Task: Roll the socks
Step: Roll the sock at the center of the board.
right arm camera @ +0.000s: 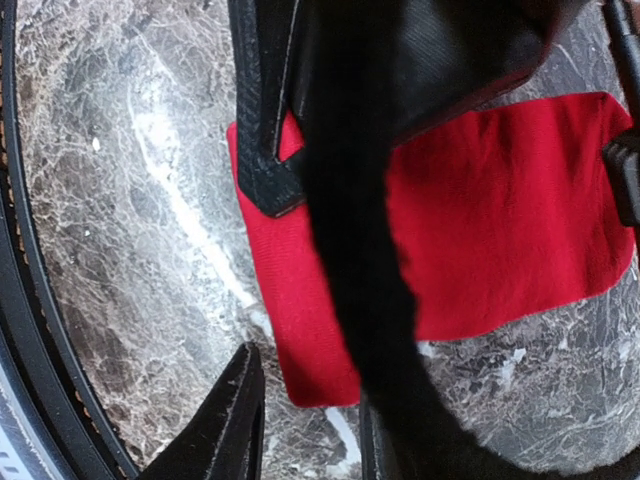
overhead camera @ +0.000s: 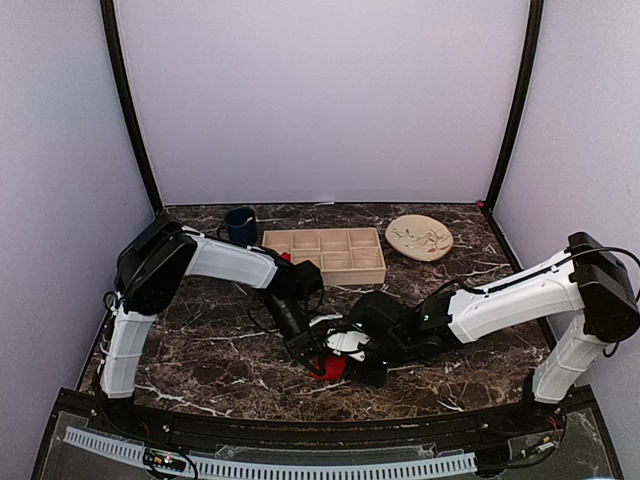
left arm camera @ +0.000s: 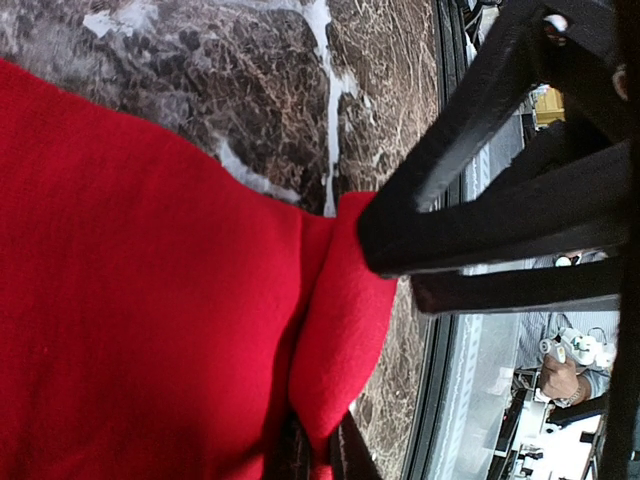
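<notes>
A red sock [overhead camera: 331,367] lies on the marble table near the front middle. My left gripper [overhead camera: 312,352] is shut on a fold of the sock [left arm camera: 340,330]; in its wrist view its fingertips [left arm camera: 316,455] pinch the red fabric. My right gripper [overhead camera: 358,352] is right beside it. In its wrist view it is open [right arm camera: 305,430] over the flat sock's [right arm camera: 480,230] near corner, not touching it. A small red patch [overhead camera: 285,257] shows by the tray behind my left arm.
A tan compartment tray [overhead camera: 325,255] stands at the back middle. A dark blue mug [overhead camera: 240,225] is to its left and a round tan plate [overhead camera: 419,237] to its right. The table's front edge [left arm camera: 445,330] is close to the sock.
</notes>
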`<state>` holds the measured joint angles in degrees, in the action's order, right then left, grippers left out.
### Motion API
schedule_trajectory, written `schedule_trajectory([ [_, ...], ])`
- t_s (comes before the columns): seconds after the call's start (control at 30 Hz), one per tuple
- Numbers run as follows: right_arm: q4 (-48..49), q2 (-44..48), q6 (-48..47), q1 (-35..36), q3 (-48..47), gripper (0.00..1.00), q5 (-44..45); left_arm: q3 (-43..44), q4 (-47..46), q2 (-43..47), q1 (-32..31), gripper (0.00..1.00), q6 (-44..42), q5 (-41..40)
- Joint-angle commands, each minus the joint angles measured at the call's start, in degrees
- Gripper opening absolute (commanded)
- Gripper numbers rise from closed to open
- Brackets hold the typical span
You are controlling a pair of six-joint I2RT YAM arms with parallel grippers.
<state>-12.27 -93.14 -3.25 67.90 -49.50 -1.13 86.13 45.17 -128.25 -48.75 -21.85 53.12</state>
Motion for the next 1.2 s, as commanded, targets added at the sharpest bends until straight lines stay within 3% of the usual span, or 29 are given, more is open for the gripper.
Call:
schedule_trajectory([
  [0.0,-0.3,-1.8,-2.6,0.6,-2.5,0.32,1.7,0.2,3.2,-1.1,0.1,0.00,-0.9,-1.2],
  [0.57,0.0,-4.9,-5.5,0.6,-4.2,0.34,2.3,1.0,3.7,-2.0,0.1,0.00,-1.0,-0.2],
  [0.67,-0.2,-5.3,-5.9,0.5,-4.4,0.30,2.0,1.0,3.8,-2.1,0.1,0.00,-1.0,-0.1],
  [0.93,-0.9,-7.0,-5.6,-0.1,-4.4,0.07,-1.0,1.1,3.7,-2.2,0.1,0.04,-0.6,-0.3],
  [1.17,-1.6,-7.7,-4.4,-1.7,-4.2,0.01,-5.2,1.0,2.9,-1.9,0.3,0.12,0.8,-2.3],
])
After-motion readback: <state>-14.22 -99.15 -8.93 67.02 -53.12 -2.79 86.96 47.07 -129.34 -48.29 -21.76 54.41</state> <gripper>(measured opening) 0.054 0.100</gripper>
